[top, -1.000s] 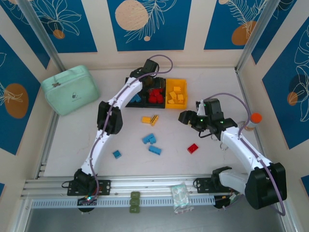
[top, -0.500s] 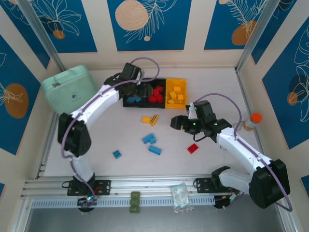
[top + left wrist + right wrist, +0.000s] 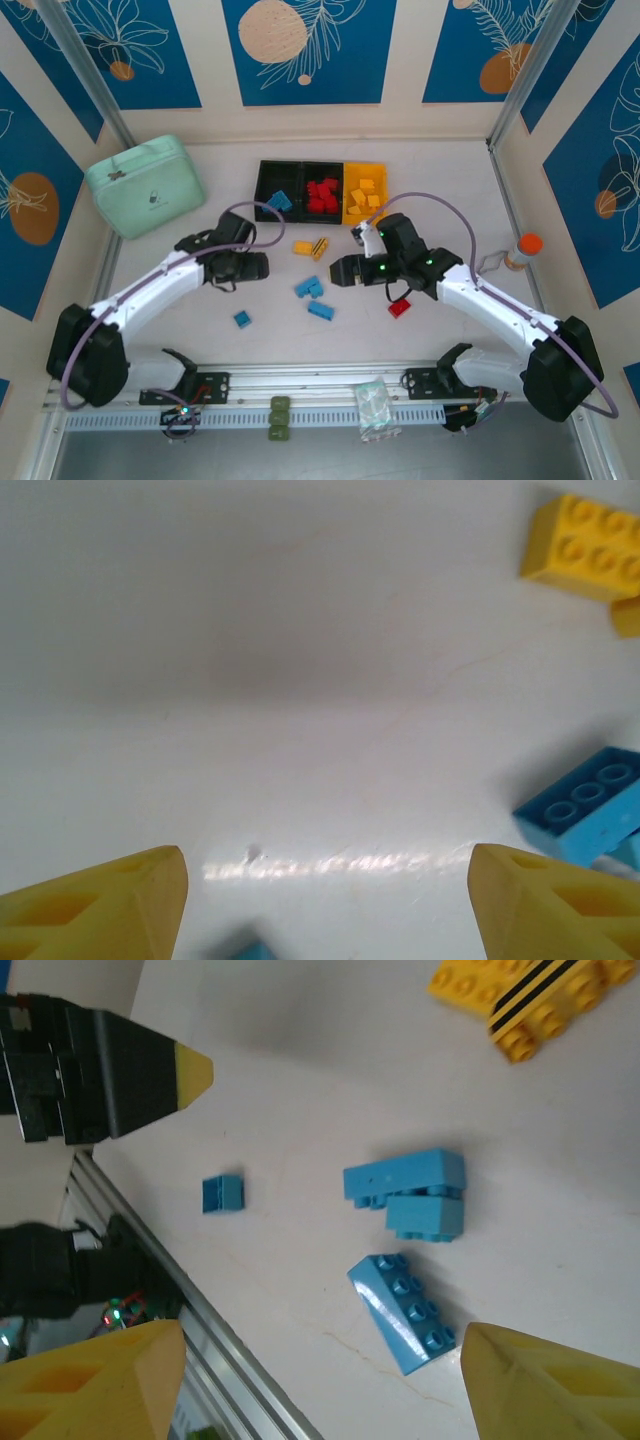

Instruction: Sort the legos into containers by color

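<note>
The left gripper [image 3: 262, 267] stood spread and empty at 10 o'clock of the blue legos [image 3: 310, 288]; the right gripper [image 3: 335, 272], likewise spread, at 2 o'clock.

1. No word, number or brand is showing clearly enough to be read in any view.
2. The mint-green zip case [image 3: 145, 185] is carrying a small dark emblem on its lid, too small to make out.
3. The striped lego [image 3: 535, 1002] is showing black bars on yellow, a pattern rather than lettering.
4. The yellow lego [image 3: 585, 545] is showing studs too blurred for any embossed lettering to be read.
</note>
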Controlling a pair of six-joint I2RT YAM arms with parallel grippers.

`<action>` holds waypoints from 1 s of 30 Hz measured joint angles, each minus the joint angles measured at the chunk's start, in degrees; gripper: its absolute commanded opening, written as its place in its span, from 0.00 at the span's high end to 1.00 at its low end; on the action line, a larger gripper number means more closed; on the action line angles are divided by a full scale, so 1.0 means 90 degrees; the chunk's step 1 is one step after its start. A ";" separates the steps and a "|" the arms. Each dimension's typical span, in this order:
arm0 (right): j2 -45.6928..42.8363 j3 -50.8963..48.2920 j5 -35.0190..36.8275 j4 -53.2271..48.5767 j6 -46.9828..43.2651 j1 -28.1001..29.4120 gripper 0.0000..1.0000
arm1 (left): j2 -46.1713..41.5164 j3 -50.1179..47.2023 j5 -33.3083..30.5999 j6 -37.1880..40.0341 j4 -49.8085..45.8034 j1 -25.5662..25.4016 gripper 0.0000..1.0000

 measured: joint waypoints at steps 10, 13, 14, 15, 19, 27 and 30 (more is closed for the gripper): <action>0.0641 0.0461 0.0085 0.0022 -0.0520 0.0954 0.27 | -0.1185 -0.1557 -0.0024 -0.1685 -0.0100 -0.0002 0.22; 0.0843 0.0512 0.0185 0.0017 -0.0571 0.1044 0.27 | -0.1260 -0.1749 -0.0002 -0.1989 -0.0136 -0.0015 0.23; 0.0886 0.0522 0.0211 0.0002 -0.0578 0.1061 0.27 | -0.1270 -0.1795 0.0007 -0.2076 -0.0117 -0.0027 0.23; 0.0920 0.0532 0.0238 -0.0002 -0.0593 0.1071 0.27 | -0.1270 -0.1836 0.0032 -0.2149 -0.0097 -0.0039 0.23; 0.0988 0.0544 0.0345 0.0000 -0.0593 0.1071 0.27 | -0.1192 -0.2011 0.0168 -0.2419 0.0073 -0.0160 0.24; 0.1039 0.0542 0.0393 0.0019 -0.0583 0.1071 0.28 | -0.0712 -0.2038 0.0228 -0.2820 0.0396 -0.0614 0.52; 0.1073 0.0534 0.0398 0.0051 -0.0559 0.1071 0.28 | -0.0685 -0.2038 0.0219 -0.2824 0.0403 -0.0651 0.62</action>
